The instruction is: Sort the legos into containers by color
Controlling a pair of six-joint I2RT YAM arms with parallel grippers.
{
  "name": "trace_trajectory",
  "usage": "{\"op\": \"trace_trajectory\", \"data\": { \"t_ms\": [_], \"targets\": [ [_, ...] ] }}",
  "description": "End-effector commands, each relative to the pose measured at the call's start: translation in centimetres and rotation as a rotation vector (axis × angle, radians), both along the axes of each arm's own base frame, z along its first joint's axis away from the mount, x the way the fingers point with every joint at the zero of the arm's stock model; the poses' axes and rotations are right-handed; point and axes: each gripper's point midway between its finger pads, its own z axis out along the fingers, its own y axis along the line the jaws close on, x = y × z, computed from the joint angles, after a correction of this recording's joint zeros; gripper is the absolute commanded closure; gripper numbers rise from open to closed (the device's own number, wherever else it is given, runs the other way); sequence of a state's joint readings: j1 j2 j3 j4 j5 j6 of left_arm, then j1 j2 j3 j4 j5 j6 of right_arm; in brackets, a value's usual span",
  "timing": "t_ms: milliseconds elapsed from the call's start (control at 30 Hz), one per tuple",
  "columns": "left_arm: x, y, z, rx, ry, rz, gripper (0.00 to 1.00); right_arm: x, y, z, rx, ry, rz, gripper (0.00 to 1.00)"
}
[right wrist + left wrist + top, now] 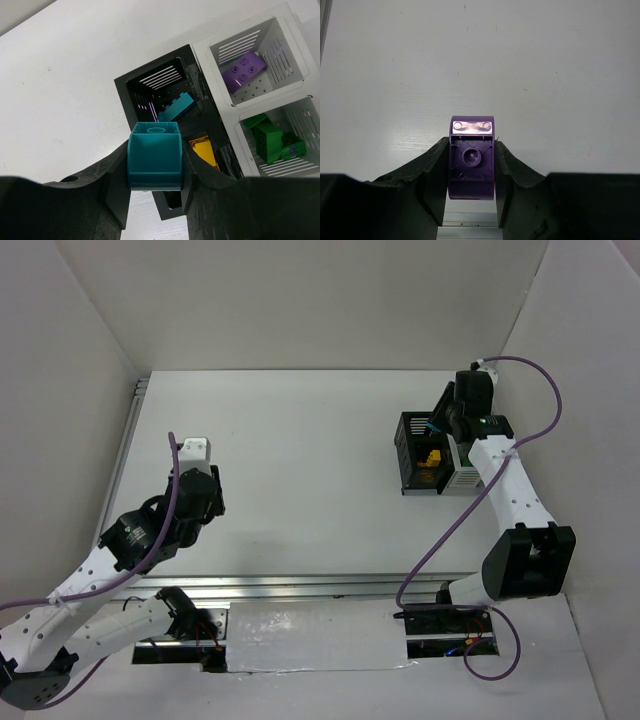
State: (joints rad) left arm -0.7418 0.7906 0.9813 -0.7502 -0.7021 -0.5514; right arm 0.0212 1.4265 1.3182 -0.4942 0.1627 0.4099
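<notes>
By black bin [121, 92] holding teal, yellow legos [175, 107]: right fingers [117, 190] clamp teal brick [155, 160], left fingers [434, 185] purple brick [471, 160]

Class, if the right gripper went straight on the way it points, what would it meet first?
Likely the black bin, at the compartment holding a teal brick; depth is unclear.

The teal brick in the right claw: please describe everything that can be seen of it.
The teal brick is small, of smooth shiny plastic, with rounded upper corners and one round ring on its top face. It sits upright, pinched on both sides by the shut right claw, touching nothing else. It seems to hang over the black bin, where another teal brick lies.
</notes>
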Motion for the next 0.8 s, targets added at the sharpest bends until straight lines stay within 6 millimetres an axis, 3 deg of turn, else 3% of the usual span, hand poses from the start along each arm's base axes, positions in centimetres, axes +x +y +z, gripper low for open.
{"op": "trace_trajectory", "data": {
  "t_ms": [0,267,300,467,500,600,767],
  "targets": [
    [0.4,0.0,0.9,-0.014,-0.035,0.008,1.0,0.7,-0.2,3.3,-0.002,-0.102,-0.002,1.0],
    [1.3,0.2,0.6,-0.021,-0.024,0.013,1.0,0.4,-2.6,3.7,-0.064,-0.108,-0.108,1.0],
    [1.3,0.1,0.5,-0.023,-0.018,0.006,1.0,0.4,-4.8,3.7,-0.071,-0.109,-0.161,1.0],
    [1.4,-0.1,0.5,-0.022,-0.02,-0.014,1.0,1.8,-8.6,3.8,-0.123,-0.107,-0.269,1.0],
    [1.4,-0.2,0.4,-0.024,-0.017,-0.019,1.0,2.3,-9.2,4.8,-0.131,-0.126,-0.284,1.0],
    [1.3,-0.3,0.3,-0.026,-0.01,-0.023,1.0,3.9,-10.7,3.3,-0.126,-0.081,-0.306,1.0],
    [1.2,-0.3,0.4,-0.034,-0.016,-0.031,1.0,5.4,-11.3,1.5,-0.127,-0.055,-0.315,1.0]
  ]
}}
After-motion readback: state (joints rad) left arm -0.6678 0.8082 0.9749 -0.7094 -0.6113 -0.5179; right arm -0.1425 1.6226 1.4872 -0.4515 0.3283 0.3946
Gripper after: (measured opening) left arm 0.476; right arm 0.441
